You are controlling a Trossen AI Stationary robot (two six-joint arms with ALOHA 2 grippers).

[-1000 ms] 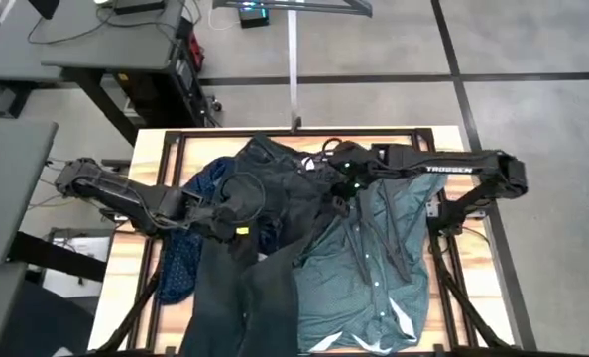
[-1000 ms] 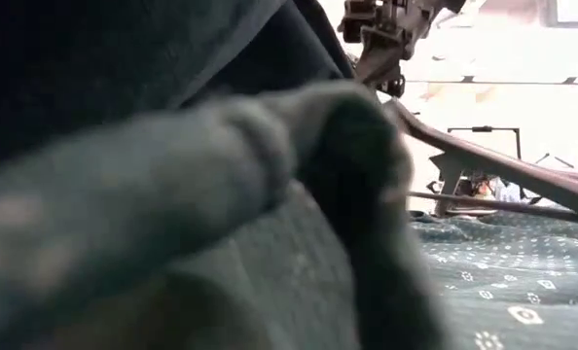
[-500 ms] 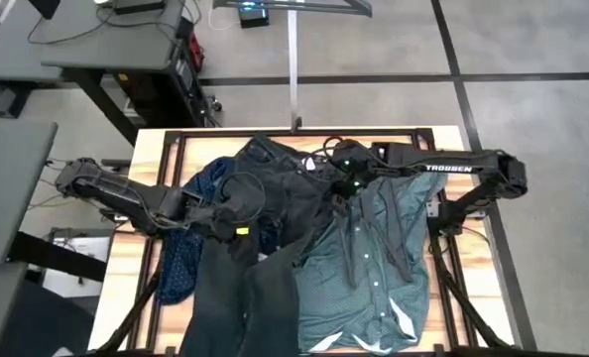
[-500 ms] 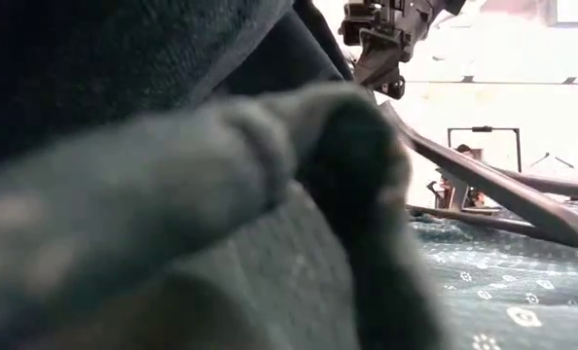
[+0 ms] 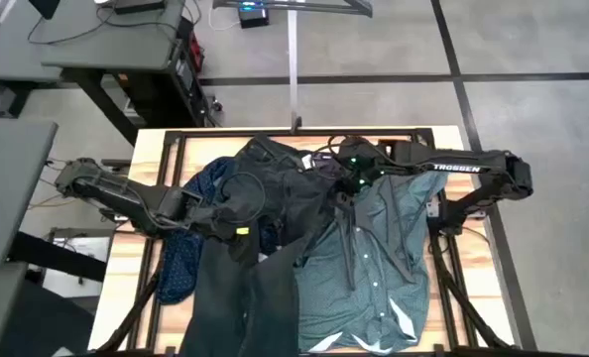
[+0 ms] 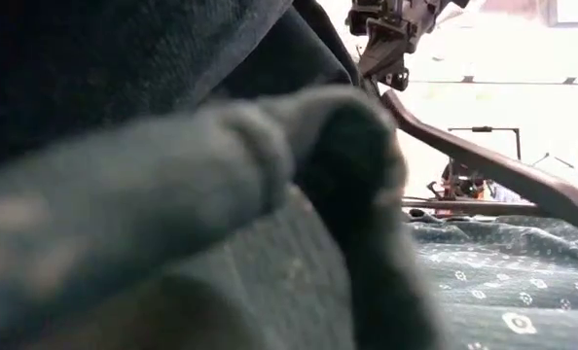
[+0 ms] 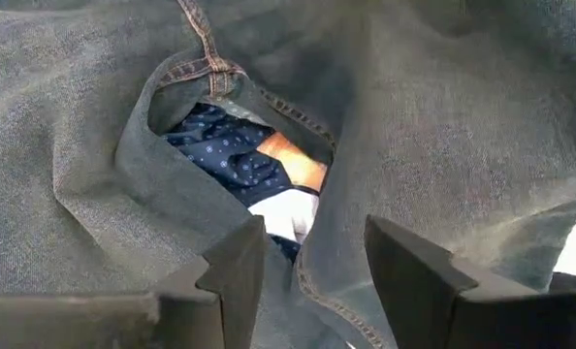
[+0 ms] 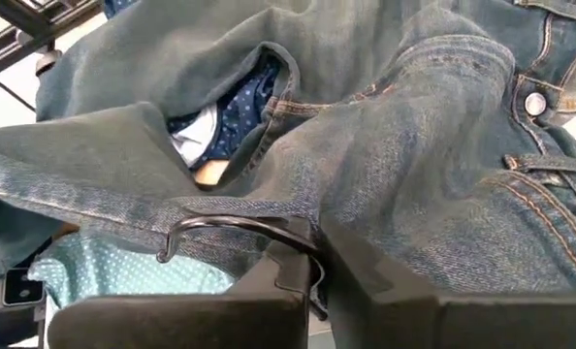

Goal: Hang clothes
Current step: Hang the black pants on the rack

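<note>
The dark charcoal jeans (image 5: 265, 228) lie lengthwise down the table's middle, over the navy dotted shirt (image 5: 180, 263) on their left. The teal shirt (image 5: 374, 278) lies spread flat on their right. My right gripper (image 5: 346, 190) is above the shirt's collar end, shut on a black hanger (image 5: 346, 248). My left gripper (image 7: 312, 271) is open low over the jeans (image 7: 443, 145), a finger on each side of a hemmed edge. I cannot tell if it touches. A gap in the jeans shows the navy shirt (image 7: 220, 155). My right gripper pinches the hanger's neck (image 8: 312, 254), just below the wire hook (image 8: 230, 225), between its two fingers. In the low view the fingers come from above, and one hanger arm (image 6: 484, 165) slopes down and away over the teal shirt (image 6: 503, 282).
A black metal frame (image 5: 176, 139) runs around the wooden tabletop. A vertical rack pole (image 5: 293, 69) stands behind the far edge. Desks (image 5: 106, 45) stand at the far left. Teal cloth (image 6: 172, 194) close to the low camera blocks most of that view.
My right gripper has shifted a little toward the table's right edge with the hanger. The hanger has turned in the hold, and its arms now lie at a different angle over the teal shirt. My left arm has kept still.
</note>
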